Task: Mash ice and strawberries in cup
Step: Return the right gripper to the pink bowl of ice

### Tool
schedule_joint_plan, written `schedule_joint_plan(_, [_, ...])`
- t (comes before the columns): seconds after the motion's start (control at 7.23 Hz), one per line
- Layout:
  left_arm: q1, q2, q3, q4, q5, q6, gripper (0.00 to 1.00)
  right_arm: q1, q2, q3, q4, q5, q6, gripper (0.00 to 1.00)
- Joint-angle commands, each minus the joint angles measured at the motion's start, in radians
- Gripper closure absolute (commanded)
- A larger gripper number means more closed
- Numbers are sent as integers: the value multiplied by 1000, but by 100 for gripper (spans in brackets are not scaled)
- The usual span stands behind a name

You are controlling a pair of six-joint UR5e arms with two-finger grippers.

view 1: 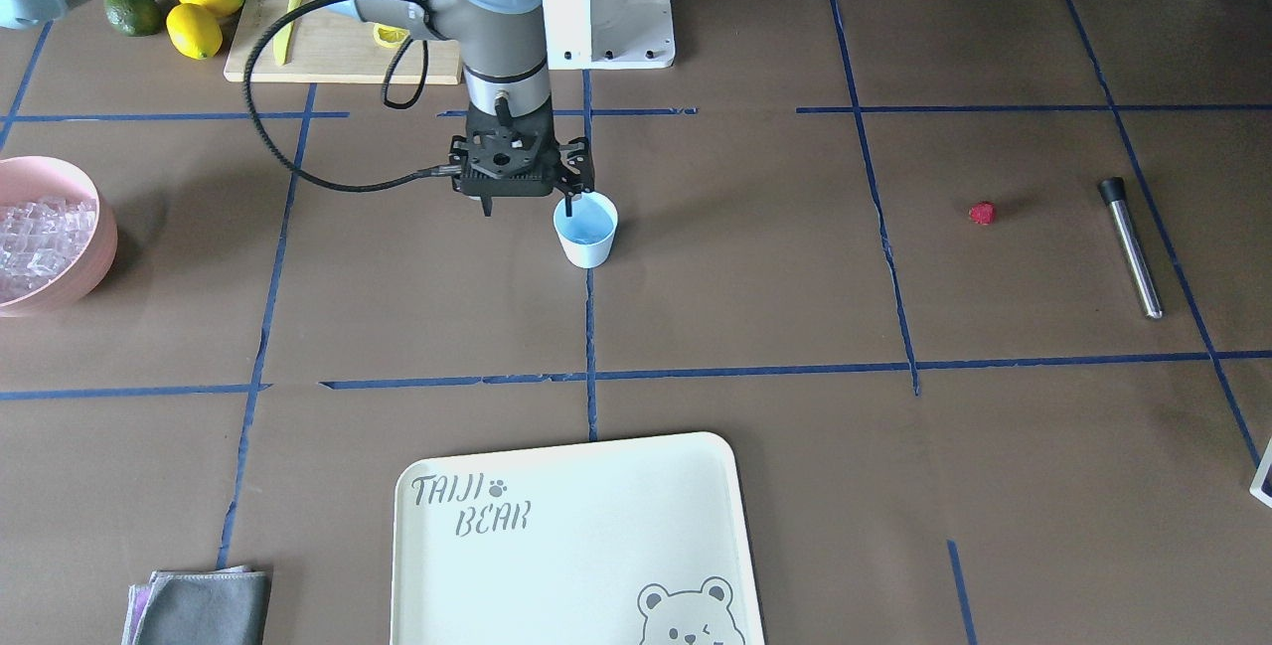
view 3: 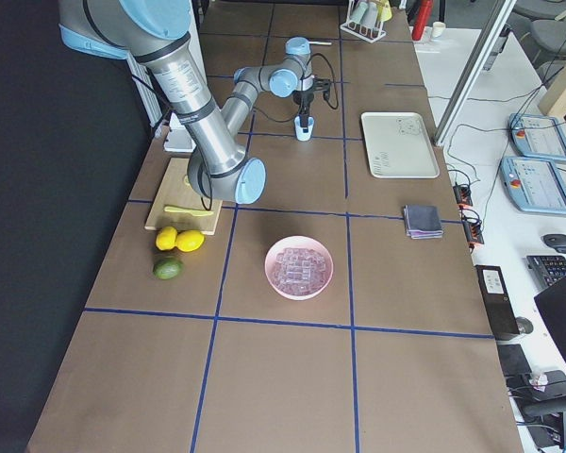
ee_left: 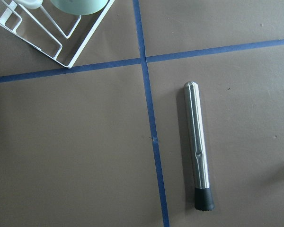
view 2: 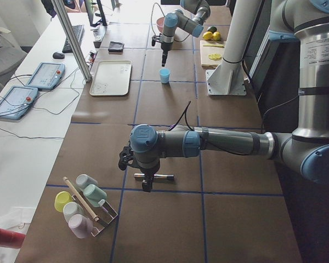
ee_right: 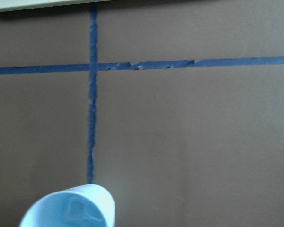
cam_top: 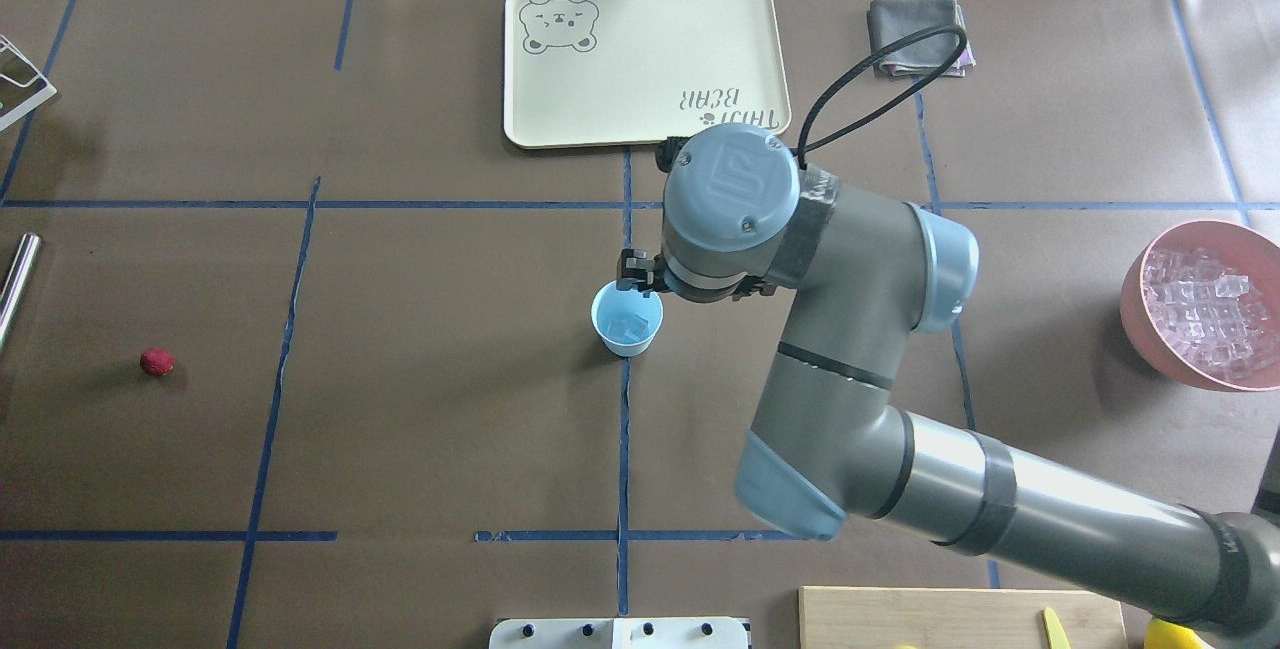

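The light blue cup point(view 1: 586, 231) stands upright at the table's middle, with at least one clear ice cube point(cam_top: 628, 326) inside; it also shows in the right wrist view point(ee_right: 71, 210). My right gripper point(view 1: 528, 211) hangs open just above the cup, one fingertip point(view 1: 569, 206) over its rim. More ice point(view 1: 35, 233) fills the pink bowl point(view 1: 94, 257). The red strawberry point(view 1: 982, 214) lies alone on the table. My left gripper point(view 2: 146, 186) hovers over the steel muddler point(ee_left: 197, 146); I cannot tell whether it is open or shut.
A cream tray point(view 1: 576, 546) lies on the operators' side. A cutting board point(view 1: 328, 49), lemons point(view 1: 204, 14) and an avocado point(view 1: 132, 11) sit near the robot base. A grey cloth point(view 1: 204, 610) and a cup rack point(view 2: 82, 203) are at the edges.
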Motion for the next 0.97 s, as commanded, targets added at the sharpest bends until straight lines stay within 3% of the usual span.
schedule_joint_plan(0.0, [0, 0, 6, 1, 5, 0, 0, 198, -228, 138, 3, 185, -312, 0])
schedule_joint_plan(0.55, [0, 0, 17, 1, 5, 0, 0, 493, -549, 173, 6, 323, -856, 0])
schedule_joint_plan(0.69, [0, 3, 17, 1, 5, 0, 0, 541, -614, 169, 43, 324, -947, 0])
schedule_joint_plan(0.83, [0, 3, 17, 1, 5, 0, 0, 569, -701, 155, 156, 326, -972, 1])
